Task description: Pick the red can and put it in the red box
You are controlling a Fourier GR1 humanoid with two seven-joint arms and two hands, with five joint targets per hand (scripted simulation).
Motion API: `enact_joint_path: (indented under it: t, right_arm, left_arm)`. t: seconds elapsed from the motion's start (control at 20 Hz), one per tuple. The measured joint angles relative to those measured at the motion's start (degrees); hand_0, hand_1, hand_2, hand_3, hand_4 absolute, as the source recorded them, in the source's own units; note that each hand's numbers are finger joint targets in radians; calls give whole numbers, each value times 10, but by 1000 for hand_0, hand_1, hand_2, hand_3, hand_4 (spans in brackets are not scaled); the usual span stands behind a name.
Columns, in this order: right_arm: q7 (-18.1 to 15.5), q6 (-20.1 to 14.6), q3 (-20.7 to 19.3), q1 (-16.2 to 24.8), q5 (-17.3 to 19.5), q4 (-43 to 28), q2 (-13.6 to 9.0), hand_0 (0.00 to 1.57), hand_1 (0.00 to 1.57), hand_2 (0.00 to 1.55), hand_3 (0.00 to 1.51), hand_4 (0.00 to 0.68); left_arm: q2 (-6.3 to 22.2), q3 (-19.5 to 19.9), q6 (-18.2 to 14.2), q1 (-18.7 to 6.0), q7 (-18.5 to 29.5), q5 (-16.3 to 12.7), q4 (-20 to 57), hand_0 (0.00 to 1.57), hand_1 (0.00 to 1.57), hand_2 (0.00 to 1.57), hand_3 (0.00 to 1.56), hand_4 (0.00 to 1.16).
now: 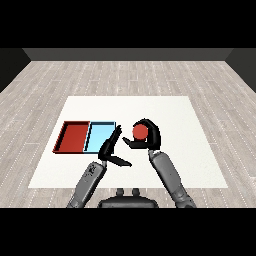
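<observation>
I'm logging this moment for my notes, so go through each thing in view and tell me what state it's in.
red can: held in the right hand, to the right of both trays, not in either
right hand: curled round the red can
left hand: open, fingers straight, holding nothing
red tray: flat on the table, nothing in it
light blue tray: flat beside the red tray, nothing in it

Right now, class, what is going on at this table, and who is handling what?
The robot's right hand is curled round the red can, just to the right of the two trays. The left hand is open with straight fingers, holding nothing, in front of the light blue tray. The red tray lies to the left of the blue one on the white table, and the can is not yet in it.
</observation>
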State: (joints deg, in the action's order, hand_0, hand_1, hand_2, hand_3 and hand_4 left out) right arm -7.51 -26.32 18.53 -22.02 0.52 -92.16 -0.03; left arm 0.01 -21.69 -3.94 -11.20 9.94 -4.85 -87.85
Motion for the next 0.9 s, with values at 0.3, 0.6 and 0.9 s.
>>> enact_joint_path:
  t: [0.3,0.6,0.9]
  right_arm:
    - [-7,3,5,-13,-9,13,0,1571,1571,1480,1416,648]
    - [-10,15,7,-7,-21,3,-1,1571,1571,1472,1409,629]
    - [-24,-7,42,-7,-26,8,0,1571,1571,1474,1407,619]
  left_arm:
    - [0,-32,-23,-29,3,-36,49,0,0,0,0,0]
    - [0,-69,-53,-49,-3,-71,64,0,0,0,0,0]
    - [0,-79,-70,-79,-5,-96,93,0,0,0,0,0]
